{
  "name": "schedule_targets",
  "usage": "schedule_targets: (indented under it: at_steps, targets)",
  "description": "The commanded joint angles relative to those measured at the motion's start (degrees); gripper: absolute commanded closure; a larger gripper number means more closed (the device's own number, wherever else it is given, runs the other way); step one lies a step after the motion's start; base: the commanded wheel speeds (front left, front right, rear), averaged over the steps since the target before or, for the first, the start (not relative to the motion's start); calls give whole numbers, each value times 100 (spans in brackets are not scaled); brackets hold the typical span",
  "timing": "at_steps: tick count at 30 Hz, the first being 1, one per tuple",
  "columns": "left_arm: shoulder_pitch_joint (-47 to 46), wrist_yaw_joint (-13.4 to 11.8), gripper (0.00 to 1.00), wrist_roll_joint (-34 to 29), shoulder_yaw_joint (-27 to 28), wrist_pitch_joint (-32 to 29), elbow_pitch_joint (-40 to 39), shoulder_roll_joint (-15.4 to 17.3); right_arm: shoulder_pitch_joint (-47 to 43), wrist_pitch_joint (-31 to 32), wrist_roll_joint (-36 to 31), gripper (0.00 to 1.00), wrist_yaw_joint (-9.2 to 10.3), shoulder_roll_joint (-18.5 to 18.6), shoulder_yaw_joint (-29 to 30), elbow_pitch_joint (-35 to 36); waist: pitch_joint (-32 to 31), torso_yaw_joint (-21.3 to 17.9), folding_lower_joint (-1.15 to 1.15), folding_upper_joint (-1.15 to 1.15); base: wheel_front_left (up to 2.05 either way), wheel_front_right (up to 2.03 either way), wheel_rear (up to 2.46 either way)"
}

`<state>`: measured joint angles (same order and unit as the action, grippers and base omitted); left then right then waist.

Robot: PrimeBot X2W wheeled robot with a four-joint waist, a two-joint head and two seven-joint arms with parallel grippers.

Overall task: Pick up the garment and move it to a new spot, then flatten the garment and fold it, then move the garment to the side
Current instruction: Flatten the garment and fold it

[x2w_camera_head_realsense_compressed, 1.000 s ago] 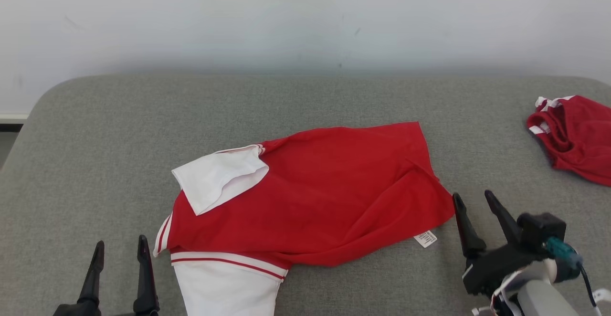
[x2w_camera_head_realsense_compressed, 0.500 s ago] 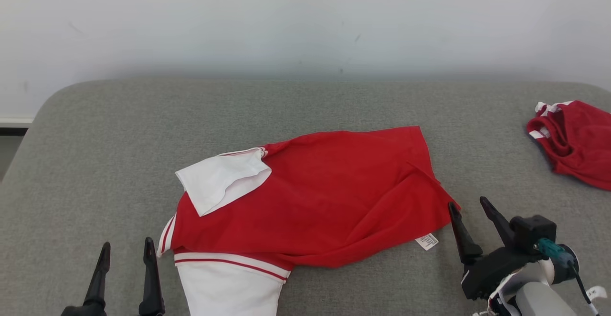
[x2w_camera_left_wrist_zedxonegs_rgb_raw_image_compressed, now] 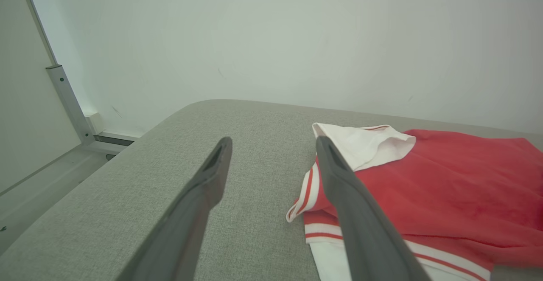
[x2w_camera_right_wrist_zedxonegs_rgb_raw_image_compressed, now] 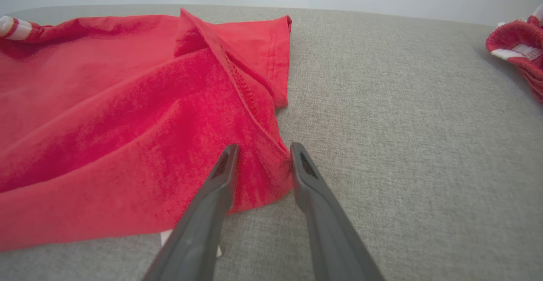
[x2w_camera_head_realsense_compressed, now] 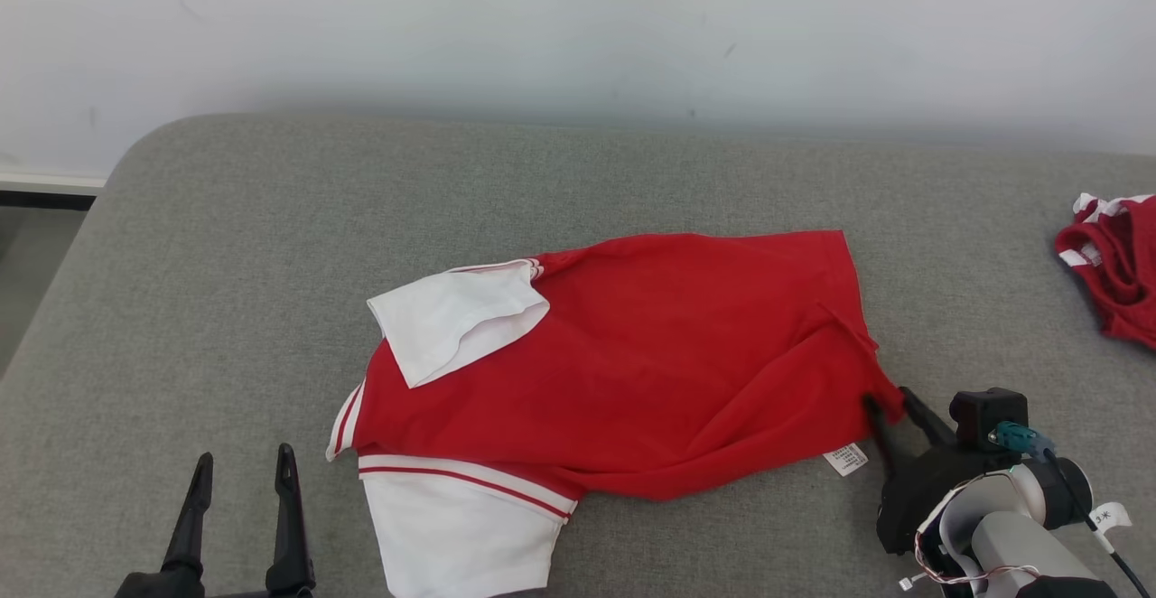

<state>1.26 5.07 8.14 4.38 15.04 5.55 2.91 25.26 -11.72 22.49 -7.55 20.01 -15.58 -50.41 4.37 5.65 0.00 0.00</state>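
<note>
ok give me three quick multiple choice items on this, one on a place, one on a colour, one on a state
1. Where is the right gripper? A over the sleeve B at the shirt's right corner C by the wall
2. The shirt's body is: A blue B black C red
3. The left gripper is: A open, empty B shut on the sleeve C shut on the label
Key: 1 B, it straddles that red corner; 2 C, red shows across it; 3 A, jaws apart, nothing between.

- Head view: high, looking down over whole red jersey (x2w_camera_head_realsense_compressed: 650, 372).
- Left wrist view: low over grey table (x2w_camera_left_wrist_zedxonegs_rgb_raw_image_compressed: 254, 145), facing sleeve end.
- Right wrist view: close on hem corner, shared with head view.
</note>
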Motion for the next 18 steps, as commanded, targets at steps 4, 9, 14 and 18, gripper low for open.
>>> schedule_targets:
  at_steps: [4,9,14,18]
  targets:
    - [-26,-33,0,9,22,17,19,-4,143,-194,185,100,16,-70,-174,-194,10,-47,0,0,0,0,0]
    - [73,-36,0,-4,67,17,41,-4,-99,-313,491,100,16,-95,-326,143,-111,-226,0,0,0,0,0]
    - [112,-40,0,16,91,17,31,-4,-588,-339,808,100,16,-51,-408,892,-205,-418,0,0,0,0,0]
    - [177,-37,0,32,76,17,2,-3,-1164,-255,1078,100,16,11,-354,1591,-235,-533,0,0,0,0,0]
